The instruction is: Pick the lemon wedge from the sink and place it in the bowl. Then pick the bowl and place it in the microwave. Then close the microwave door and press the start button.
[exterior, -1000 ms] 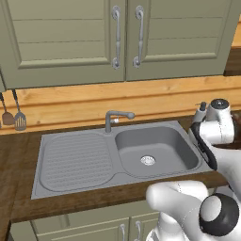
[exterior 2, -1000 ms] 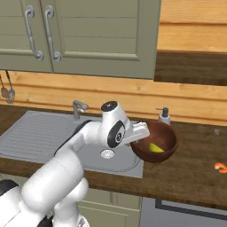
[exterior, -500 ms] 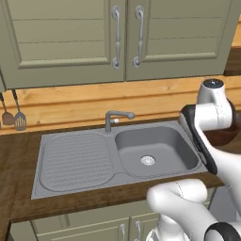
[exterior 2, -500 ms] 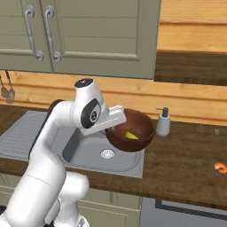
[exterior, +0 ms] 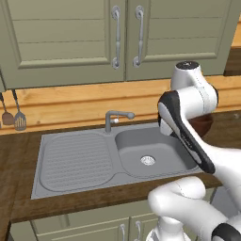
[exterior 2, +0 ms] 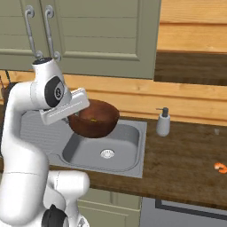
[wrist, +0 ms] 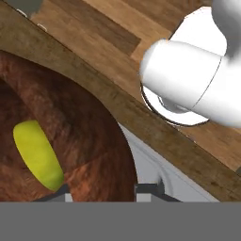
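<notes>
Bowl (exterior 2: pixel 94 118) is gripped at its rim by the gripper (wrist: pixel 102 192), jaws partly closed, held mid-frame above the sink (exterior 2: pixel 128 153); lemon wedge (wrist: pixel 37 154) is seen inside, lower left.

bowl (exterior: pixel 203 123) mostly hidden behind arm

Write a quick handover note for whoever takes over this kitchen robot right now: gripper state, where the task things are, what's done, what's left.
Gripper: shut on the bowl, gripping its rim and holding it in the air above the sink.
Lemon wedge: lying inside the bowl.
Done: wedge is out of the sink and in the bowl; bowl is picked up.
Left: carry the bowl to the microwave, set it inside, close the door, press start.
</notes>
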You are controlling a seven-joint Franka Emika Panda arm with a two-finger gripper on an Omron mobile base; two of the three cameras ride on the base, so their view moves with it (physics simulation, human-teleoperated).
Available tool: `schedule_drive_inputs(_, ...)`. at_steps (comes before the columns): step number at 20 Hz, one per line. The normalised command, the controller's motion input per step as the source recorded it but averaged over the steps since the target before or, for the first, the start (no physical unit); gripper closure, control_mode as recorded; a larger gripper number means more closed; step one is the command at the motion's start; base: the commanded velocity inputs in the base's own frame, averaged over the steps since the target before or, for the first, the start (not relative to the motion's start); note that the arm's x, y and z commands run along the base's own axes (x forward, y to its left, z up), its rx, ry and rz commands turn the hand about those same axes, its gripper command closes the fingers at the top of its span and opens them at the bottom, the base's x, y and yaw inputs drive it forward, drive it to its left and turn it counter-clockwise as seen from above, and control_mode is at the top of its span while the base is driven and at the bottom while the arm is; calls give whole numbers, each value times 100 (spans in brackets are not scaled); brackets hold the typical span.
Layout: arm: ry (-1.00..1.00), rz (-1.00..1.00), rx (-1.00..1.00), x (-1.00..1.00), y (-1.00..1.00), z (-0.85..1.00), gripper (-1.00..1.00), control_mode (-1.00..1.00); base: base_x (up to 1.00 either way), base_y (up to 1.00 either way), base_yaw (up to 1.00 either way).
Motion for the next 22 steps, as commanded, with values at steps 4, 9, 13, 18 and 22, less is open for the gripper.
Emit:
schedule_drive_inputs(4,-5,40,-9,-26,63,13,100,-100,0,0,0)
schedule_drive_inputs(9,-17,44,-12,-51,3,20,100,-100,0,0,0)
schedule_drive_inputs(13,-11,29,-6,-40,0,42,100,-100,0,0,0)
schedule_drive_inputs(18,-6,8,0,-33,0,51,100,-100,0,0,0)
schedule_drive_inputs(22,0,2,0,-39,-1,42,100,-100,0,0,0)
